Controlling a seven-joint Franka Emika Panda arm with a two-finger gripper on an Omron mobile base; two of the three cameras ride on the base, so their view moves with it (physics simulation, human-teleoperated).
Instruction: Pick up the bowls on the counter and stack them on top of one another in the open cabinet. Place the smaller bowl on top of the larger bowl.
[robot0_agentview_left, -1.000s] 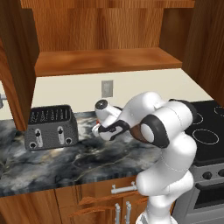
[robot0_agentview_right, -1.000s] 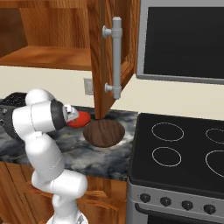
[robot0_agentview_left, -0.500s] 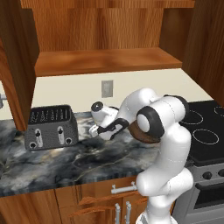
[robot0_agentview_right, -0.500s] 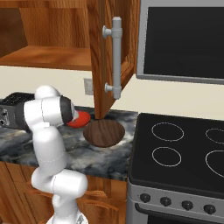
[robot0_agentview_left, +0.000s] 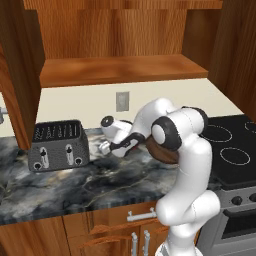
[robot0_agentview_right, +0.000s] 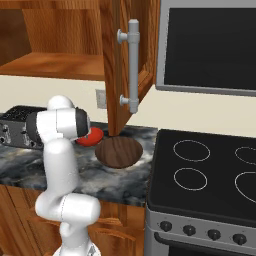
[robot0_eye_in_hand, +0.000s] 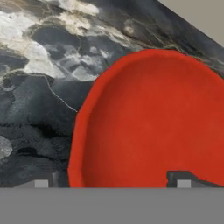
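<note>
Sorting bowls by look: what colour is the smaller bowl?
Bright red, clearest in the hand view, on the marble counter.

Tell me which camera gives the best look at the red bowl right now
The hand view: the red bowl is seen close, its rim and inside clear on the marble counter. The right base view shows most of the red bowl, partly behind the arm, beside the brown bowl. The left base view barely shows it.

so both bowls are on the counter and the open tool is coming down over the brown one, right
Not quite. Both bowls do sit on the counter, but the open tool is over the red bowl, not the brown bowl. The hand view shows one fingertip outside the red rim and one inside it.
</note>
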